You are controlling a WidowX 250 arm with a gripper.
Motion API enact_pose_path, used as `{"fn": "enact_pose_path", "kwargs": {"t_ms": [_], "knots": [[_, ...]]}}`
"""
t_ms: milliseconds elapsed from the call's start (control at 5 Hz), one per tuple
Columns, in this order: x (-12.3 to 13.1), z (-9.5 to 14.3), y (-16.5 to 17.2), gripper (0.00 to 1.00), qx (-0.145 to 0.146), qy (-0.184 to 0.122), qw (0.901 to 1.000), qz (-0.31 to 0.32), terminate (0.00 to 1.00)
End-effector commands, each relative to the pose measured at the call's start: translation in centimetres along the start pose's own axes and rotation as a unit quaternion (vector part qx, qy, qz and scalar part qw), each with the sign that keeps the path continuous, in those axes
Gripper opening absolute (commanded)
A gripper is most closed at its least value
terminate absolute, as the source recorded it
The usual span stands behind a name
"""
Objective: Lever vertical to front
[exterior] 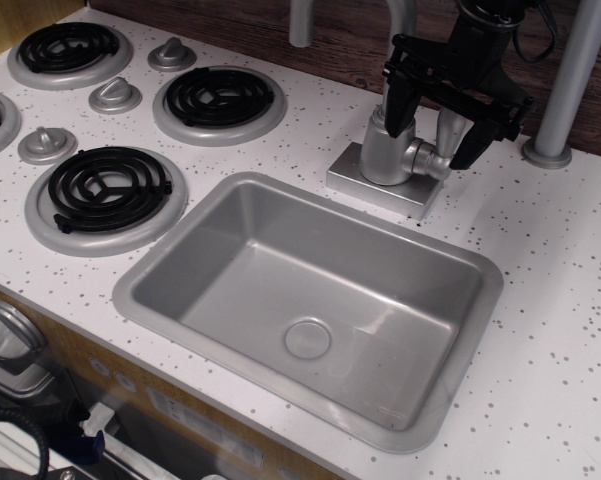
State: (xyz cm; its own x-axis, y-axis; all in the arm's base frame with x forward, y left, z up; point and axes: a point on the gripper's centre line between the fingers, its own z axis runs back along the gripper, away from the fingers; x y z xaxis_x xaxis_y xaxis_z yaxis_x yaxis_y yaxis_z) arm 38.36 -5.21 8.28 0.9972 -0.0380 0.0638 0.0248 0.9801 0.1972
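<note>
My black two-finger gripper (432,128) has its jaws spread open around the short silver-grey rod lever (448,124), so I'd pinch snug, then arc it gently nearward about its round hub (427,160).

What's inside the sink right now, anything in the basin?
The sink holds nothing loose; only its round drain shows on the floor. Every wall is in view except the near one, hidden by its own rim. The claw is up at the lever.
</note>
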Motion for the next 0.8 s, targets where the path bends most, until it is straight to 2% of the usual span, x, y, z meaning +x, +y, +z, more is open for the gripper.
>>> {"fn": "enact_pose_path", "kwargs": {"t_ms": [0,200,600], "knots": [[0.0,0.0,0.0,1.0,0.0,0.0,1.0,0.0,0.0],[0.9,0.2,-0.1,1.0,-0.005,-0.035,0.9993,0.009,0.0],[2.7,1.2,0.0,1.0,0.016,-0.109,0.9935,0.027,0.0]]}}
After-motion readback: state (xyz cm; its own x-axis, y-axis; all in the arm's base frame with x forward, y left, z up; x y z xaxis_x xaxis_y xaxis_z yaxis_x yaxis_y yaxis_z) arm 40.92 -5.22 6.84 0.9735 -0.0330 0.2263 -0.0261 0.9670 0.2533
